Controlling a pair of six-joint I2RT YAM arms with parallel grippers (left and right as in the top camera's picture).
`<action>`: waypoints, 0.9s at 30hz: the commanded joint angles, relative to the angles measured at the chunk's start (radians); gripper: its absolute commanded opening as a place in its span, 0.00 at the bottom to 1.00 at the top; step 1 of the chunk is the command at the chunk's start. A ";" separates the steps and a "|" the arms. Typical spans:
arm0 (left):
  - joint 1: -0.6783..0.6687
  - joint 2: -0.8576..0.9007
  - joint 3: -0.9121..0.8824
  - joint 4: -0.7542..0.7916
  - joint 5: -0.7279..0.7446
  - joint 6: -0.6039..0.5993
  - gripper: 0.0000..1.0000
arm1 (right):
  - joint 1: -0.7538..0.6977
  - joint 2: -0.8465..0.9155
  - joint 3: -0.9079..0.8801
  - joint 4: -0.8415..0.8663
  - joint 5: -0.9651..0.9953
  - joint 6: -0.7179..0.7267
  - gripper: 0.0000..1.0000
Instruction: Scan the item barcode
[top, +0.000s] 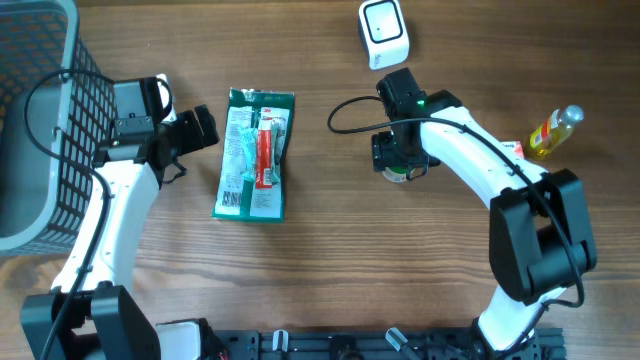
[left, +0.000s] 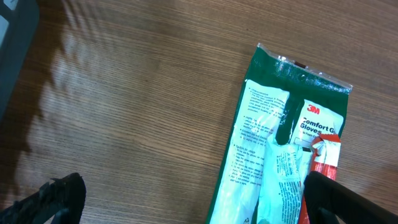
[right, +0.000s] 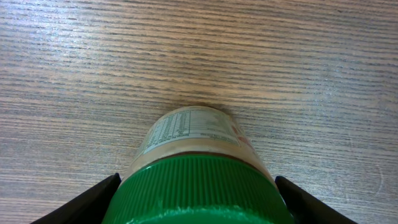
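Landmark: barcode scanner (top: 383, 32), a white unit at the far edge of the table; every place below is given from it.
Item: green-lidded jar (right: 186, 127), near the scanner on the robot's side and not touching it. Its base appears to rest on the wood.
Item label: a panel of fine print shows in the right wrist view. No barcode can be made out.
Right gripper (top: 400, 160): directly over the jar, a finger on each side of the green lid (right: 199, 186), not yet pinching it.
Left gripper (top: 208, 130): fingers spread wide with nothing between them, well to the left of the scanner and high over bare wood.
Glove packet (top: 255, 152): green and white, lying flat left of the scanner and nearer the robot, just beside the left gripper.
Yellow bottle (top: 555, 130): lying well to the right of the scanner.
Basket (top: 40, 120): grey mesh, farthest left of the scanner.
Done, as judged: the jar has been reached, close to the scanner.
Left to do, as judged: grip and lift the jar, find the barcode, and turn it to the scanner's window. Nothing shows a scan made yet.
Other goods: whether any has been scanned cannot be told.
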 joint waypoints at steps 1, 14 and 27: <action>0.006 -0.001 0.007 0.003 0.012 0.016 1.00 | 0.002 0.043 -0.018 0.002 0.010 0.017 0.78; 0.006 -0.001 0.007 0.003 0.011 0.016 1.00 | 0.002 0.092 0.024 -0.005 0.010 0.017 0.82; 0.006 -0.001 0.007 0.003 0.012 0.016 1.00 | 0.002 0.066 0.028 -0.002 0.025 0.026 0.83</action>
